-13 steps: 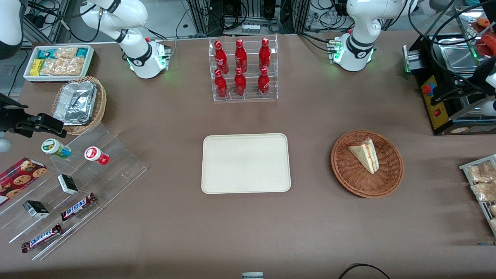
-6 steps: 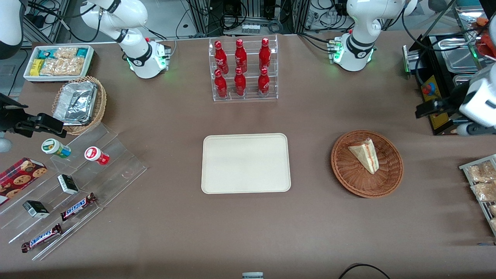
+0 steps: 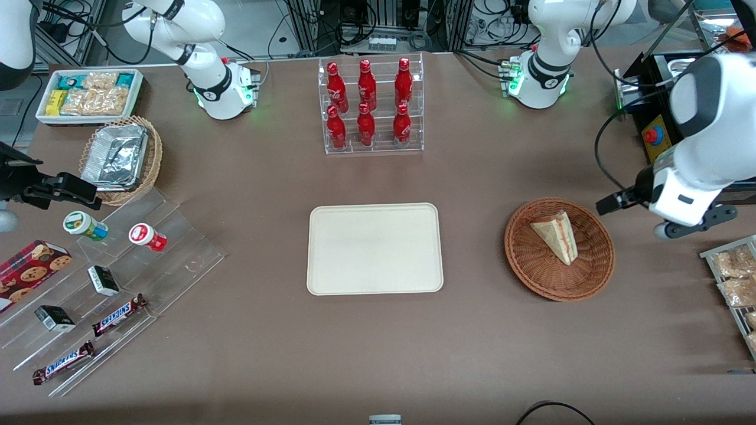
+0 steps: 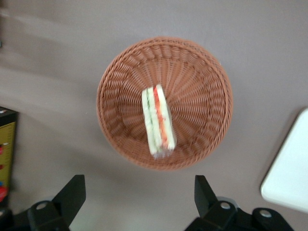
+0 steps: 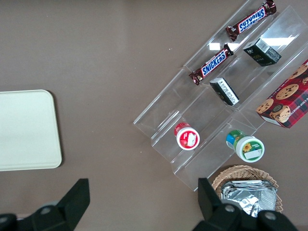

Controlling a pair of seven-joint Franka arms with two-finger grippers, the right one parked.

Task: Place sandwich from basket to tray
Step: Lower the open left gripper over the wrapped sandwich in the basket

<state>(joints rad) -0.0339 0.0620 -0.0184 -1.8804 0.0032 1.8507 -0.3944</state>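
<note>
The sandwich (image 3: 555, 236), a pale wedge with a red and green stripe, lies in the round reddish-brown basket (image 3: 531, 265). The cream tray (image 3: 374, 248) lies flat beside the basket, toward the parked arm's end. My left gripper (image 3: 694, 224) hangs above the table beside the basket, toward the working arm's end, apart from it. In the left wrist view the gripper (image 4: 139, 190) is open and empty, its dark fingers (image 4: 72, 192) spread wide, with the basket (image 4: 202, 77) and sandwich (image 4: 158, 122) just ahead and a tray corner (image 4: 291, 173) showing.
A clear rack of red bottles (image 3: 372, 106) stands farther from the camera than the tray. A black machine (image 3: 667, 147) and a wire rack of snack packets (image 3: 732, 283) flank the gripper. A clear stepped shelf (image 3: 118, 277) with snacks lies toward the parked arm's end.
The left arm has swung in from the table's end and come down toward the basket. The sandwich, basket and tray have not moved.
</note>
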